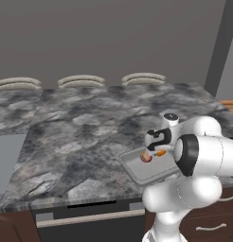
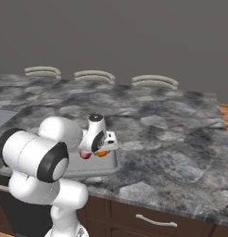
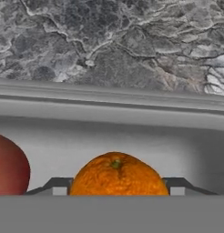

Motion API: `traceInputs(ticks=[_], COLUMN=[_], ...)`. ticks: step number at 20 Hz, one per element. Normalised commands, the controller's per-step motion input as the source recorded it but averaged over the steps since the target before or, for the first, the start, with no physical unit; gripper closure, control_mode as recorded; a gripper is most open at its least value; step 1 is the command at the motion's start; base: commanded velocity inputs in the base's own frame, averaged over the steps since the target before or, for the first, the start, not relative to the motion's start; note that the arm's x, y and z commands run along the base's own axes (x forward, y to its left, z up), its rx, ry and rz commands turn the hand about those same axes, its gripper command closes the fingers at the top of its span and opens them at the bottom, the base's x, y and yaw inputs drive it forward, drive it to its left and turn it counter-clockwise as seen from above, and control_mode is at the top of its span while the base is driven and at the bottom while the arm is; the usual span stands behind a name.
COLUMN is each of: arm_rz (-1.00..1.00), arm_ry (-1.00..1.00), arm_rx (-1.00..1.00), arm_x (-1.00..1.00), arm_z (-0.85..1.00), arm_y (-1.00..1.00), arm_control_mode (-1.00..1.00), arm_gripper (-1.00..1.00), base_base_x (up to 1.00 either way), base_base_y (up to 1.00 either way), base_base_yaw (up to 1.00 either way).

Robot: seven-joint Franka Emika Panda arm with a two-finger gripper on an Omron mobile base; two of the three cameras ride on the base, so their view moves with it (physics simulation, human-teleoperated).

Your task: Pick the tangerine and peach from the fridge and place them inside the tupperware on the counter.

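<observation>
Tangerine btwn tool tips, tupperware wall ahead, peach beside.

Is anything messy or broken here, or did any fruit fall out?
Nothing stands out. The peach and the tangerine both sit inside the tupperware, which lies flat on the counter. The end effector is down at the tangerine, one finger on each side. No spills or damage show.

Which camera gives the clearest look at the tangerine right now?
The hand view: the tangerine sits large and central inside the tupperware, stem dimple visible, peach beside it. In the left and right base views it is a small orange spot, partly hidden behind the robot's hand.
</observation>
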Motion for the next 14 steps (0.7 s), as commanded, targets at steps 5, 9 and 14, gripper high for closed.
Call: traceInputs(ticks=[5, 9, 14], arm_rz=[0.0, 0.0, -0.04], arm_ry=[0.0, -0.06, -0.29], arm_rx=[0.0, 0.0, 0.0], arm_x=[-0.09, -0.39, -0.57], arm_z=[-0.11, 0.0, 0.29], arm_y=[0.0, 0.0, 0.0], arm_control_mode=[-1.0, -1.0, -1.0], arm_gripper=[-1.0, -1.0, -1.0], base_base_x=[0.0, 0.0, 0.0], base_base_y=[0.0, 0.0, 0.0], base_base_yaw=[0.0, 0.0, 0.0])
